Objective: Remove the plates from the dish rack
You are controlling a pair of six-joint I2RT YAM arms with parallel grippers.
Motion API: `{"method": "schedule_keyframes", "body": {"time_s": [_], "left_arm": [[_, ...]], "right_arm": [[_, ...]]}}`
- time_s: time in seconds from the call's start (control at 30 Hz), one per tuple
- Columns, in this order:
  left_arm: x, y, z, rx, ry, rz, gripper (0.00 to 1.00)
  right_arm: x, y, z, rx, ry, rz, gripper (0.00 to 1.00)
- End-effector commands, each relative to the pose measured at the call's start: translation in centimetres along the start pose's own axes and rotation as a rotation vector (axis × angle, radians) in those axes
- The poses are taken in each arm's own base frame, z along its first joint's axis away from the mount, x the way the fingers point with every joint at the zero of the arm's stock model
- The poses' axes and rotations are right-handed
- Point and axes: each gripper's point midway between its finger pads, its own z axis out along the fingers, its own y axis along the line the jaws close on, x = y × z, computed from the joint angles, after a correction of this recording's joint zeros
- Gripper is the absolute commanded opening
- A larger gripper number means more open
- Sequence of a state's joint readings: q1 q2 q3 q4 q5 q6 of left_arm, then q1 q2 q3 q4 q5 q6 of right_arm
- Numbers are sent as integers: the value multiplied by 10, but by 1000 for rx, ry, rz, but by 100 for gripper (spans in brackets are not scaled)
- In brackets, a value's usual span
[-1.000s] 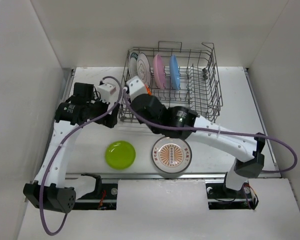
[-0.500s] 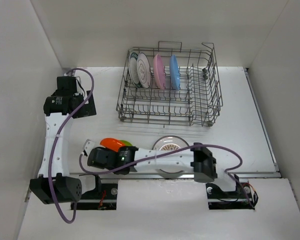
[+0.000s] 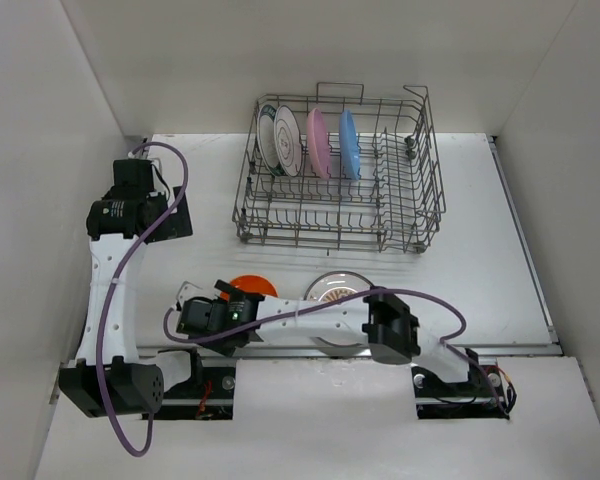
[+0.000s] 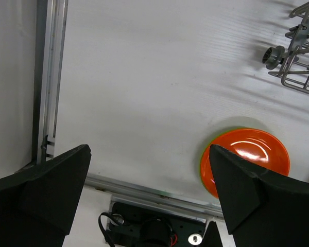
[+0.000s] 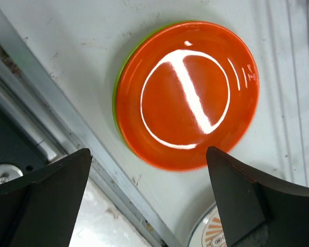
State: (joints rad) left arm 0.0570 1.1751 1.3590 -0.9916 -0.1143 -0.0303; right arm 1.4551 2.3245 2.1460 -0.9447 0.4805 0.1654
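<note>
The grey wire dish rack [image 3: 380, 200] stands at the back with a dark-rimmed plate [image 3: 267, 135], a white patterned plate [image 3: 286, 140], a pink plate [image 3: 318, 142] and a blue plate [image 3: 349, 143] upright in it. Near the front edge an orange plate [image 3: 252, 286] [image 5: 188, 95] lies on a lime green plate [image 5: 116, 100]. My right gripper [image 3: 223, 302] [image 5: 148, 152] hovers open just above it, holding nothing. Beside them lies a sunburst plate [image 3: 332, 285] [image 5: 211, 234], partly under my right arm. My left gripper [image 3: 175, 215] [image 4: 149, 149] is open and empty at the far left.
A metal rail [image 4: 144, 190] runs along the table's near edge, and another rail [image 4: 46, 77] runs along the left edge. White walls close in both sides. A corner of the dish rack [image 4: 298, 62] shows in the left wrist view.
My right arm swung from the rack to the front left with the orange plate, set it on the lime green plate and opened. My left arm drew back to the left.
</note>
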Motion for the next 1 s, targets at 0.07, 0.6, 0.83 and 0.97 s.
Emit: {"method": "schedule_keyframes", "body": {"time_s": [0.07,0.6,0.83,0.97], "left_arm": [[-12,-7,-2,49,-26,23,99],[-83,-105,59,248,27,268,99],[-94,-142,140,194,178,287,99],[-96,-164,153,278,198,260,98]], "right_arm": [[-64,-39,-108,-66,-241,175,99],[-21,-442,-112,169,-424,1020,99],[-4,-515,-33,117,-437,1063,93],[17,-531,5,139,-401,1092,80]]}}
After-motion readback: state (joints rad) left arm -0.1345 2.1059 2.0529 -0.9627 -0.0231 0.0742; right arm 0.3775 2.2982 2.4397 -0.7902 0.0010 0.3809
